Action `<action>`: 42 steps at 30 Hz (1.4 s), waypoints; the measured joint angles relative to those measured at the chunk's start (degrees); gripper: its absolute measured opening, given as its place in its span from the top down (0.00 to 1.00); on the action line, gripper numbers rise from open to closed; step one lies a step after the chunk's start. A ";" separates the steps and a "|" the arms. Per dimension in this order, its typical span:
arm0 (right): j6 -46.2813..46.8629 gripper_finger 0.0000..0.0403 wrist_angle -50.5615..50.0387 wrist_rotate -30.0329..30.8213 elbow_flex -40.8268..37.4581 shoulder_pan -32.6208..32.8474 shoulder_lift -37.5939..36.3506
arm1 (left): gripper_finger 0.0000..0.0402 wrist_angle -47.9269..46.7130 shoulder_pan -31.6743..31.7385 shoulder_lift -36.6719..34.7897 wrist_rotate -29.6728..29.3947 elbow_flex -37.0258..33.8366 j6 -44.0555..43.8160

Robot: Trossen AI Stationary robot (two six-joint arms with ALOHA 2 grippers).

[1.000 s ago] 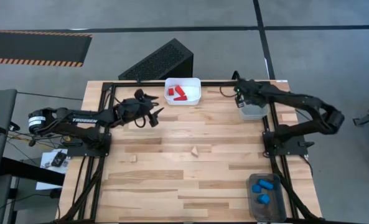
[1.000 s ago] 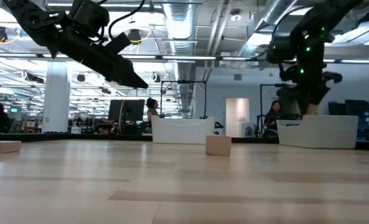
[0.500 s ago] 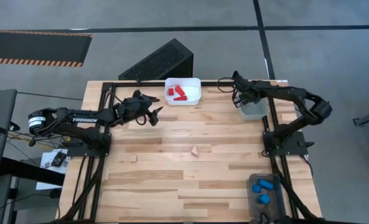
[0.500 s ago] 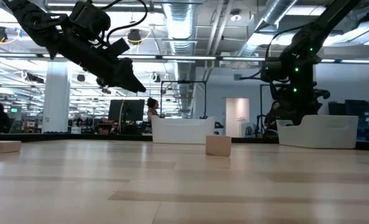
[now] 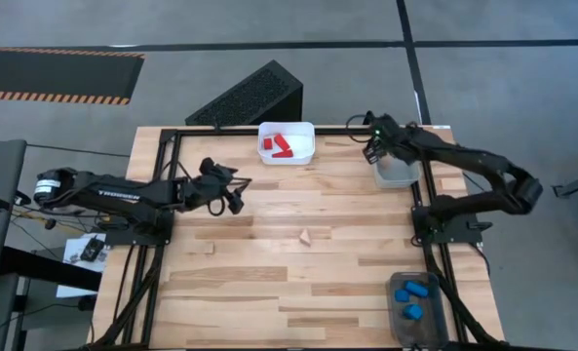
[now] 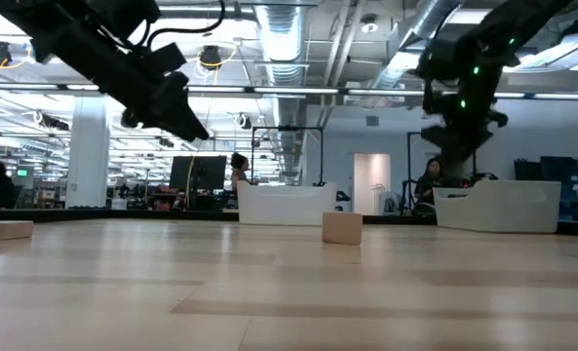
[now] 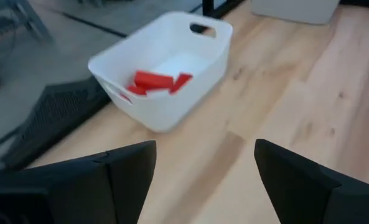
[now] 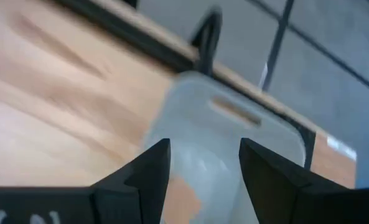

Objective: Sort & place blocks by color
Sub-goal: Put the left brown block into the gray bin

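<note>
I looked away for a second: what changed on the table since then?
The left tool drew back from the white bin, open and empty. The right tool, above the clear bin, opened wider. The wood blocks and blue blocks stayed put.

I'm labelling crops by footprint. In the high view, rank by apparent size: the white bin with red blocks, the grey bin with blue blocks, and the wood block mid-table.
1. white bin and grey bin: look about alike, so no ranking between them.
2. wood block: far smaller.
</note>
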 joint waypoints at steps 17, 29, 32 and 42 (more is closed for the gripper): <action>1.86 0.47 11.43 -2.84 0.00 27.97 -9.51 | 0.35 -20.29 -18.03 0.49 7.16 -0.02 -19.93; 3.28 0.47 19.45 -2.86 0.00 40.89 -9.47 | 0.35 -24.33 -29.80 0.50 4.44 -0.69 -31.75; 6.49 0.47 19.53 -2.86 0.02 44.06 -7.78 | 0.35 -24.56 -32.48 0.50 2.76 -1.34 -35.11; 10.60 0.47 23.98 -2.89 0.04 53.77 4.70 | 0.35 -25.08 -40.09 4.17 1.38 -1.44 -42.58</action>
